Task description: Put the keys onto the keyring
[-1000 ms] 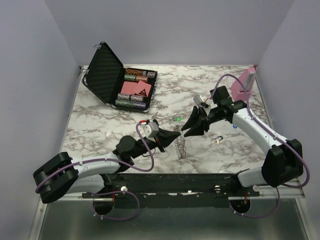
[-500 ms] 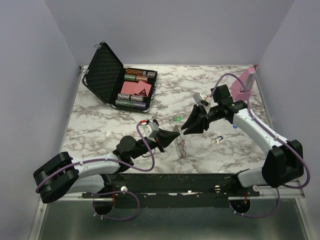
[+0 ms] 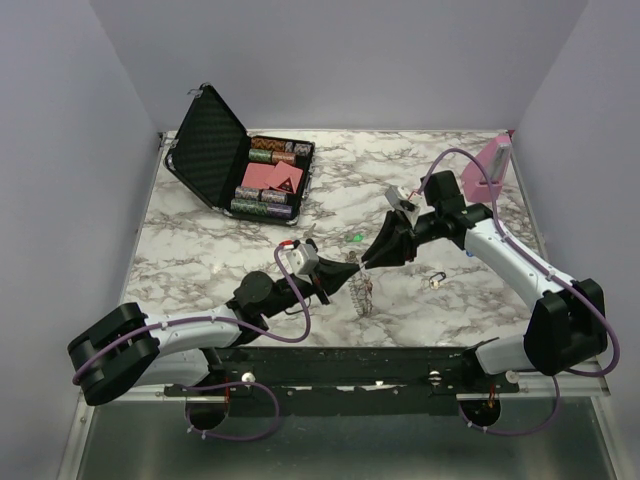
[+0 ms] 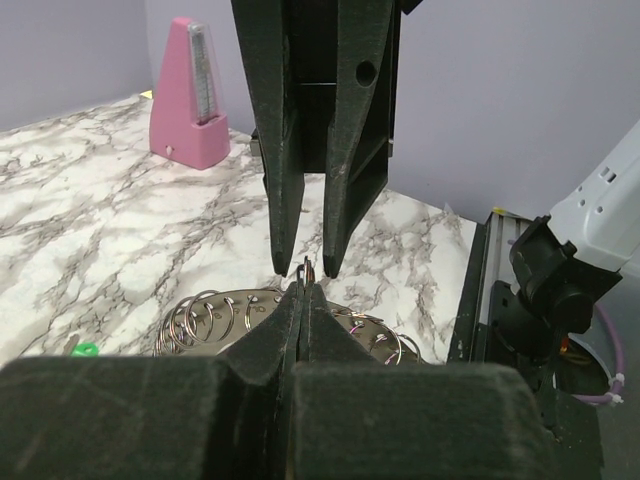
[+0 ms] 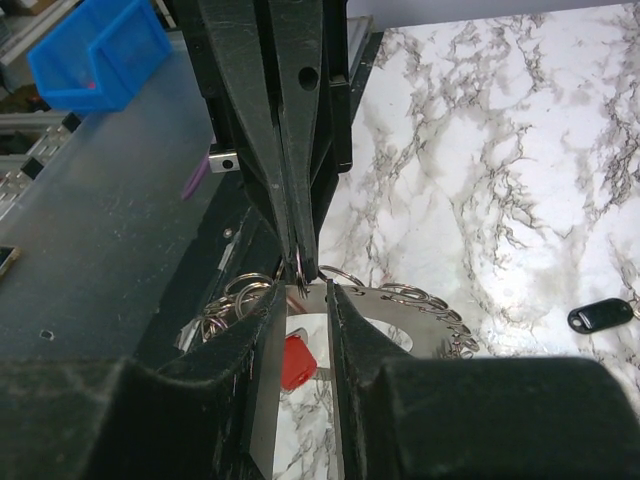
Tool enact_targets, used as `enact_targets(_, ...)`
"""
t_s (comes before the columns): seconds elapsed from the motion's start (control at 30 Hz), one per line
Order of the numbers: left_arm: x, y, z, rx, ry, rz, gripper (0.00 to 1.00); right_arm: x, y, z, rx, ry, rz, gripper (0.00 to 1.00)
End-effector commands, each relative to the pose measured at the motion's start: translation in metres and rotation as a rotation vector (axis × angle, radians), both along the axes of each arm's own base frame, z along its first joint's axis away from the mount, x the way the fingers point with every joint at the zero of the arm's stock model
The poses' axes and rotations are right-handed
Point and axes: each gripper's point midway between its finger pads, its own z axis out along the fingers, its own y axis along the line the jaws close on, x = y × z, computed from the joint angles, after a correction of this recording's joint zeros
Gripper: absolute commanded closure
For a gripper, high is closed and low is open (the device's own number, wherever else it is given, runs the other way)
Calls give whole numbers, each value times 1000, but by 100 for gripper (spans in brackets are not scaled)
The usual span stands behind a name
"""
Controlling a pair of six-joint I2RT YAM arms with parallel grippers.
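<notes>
The keyring [image 3: 366, 293] is a silvery loop edged with several small split rings [image 4: 210, 312], lifted well above the table at centre front. My left gripper [image 3: 350, 272] is shut on one small ring at its top edge [image 4: 305, 268]. My right gripper [image 5: 305, 292] faces it tip to tip, its jaws a narrow gap apart on either side of that same ring. A red-headed key [image 5: 298, 360] hangs below, seen between the right fingers. A green key [image 3: 357, 238] lies behind the grippers. A black key [image 3: 437, 280] lies to the right on the marble.
An open black case [image 3: 215, 140] of poker chips stands at the back left. A pink metronome [image 3: 490, 168] is at the back right. The table's front rail [image 3: 400, 365] runs just below the keyring. A blue bin [image 5: 100, 50] sits off the table.
My right gripper has edged left towards the left gripper's tips and its jaws have narrowed. The left gripper holds the ring in the same place.
</notes>
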Motion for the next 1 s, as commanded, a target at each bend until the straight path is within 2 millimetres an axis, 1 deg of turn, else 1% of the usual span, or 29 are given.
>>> enact_targets(0.0,3,2,25,-80,-37,25,100,-16,1,14,76,17,72,70)
enact_targets(0.3,4,4,26,-91,-34,37,100,-18,3,13,73,19,79,70)
enact_targets(0.7,6,2,26,-89,-31,42,100,-19,6,11,71,14,89,75)
enact_targets(0.77,6,2,25,-89,-31,40,100,-19,6,11,72,12,89,78)
enact_targets(0.97,6,1,24,-85,-30,39,100,-20,6,13,74,9,92,94)
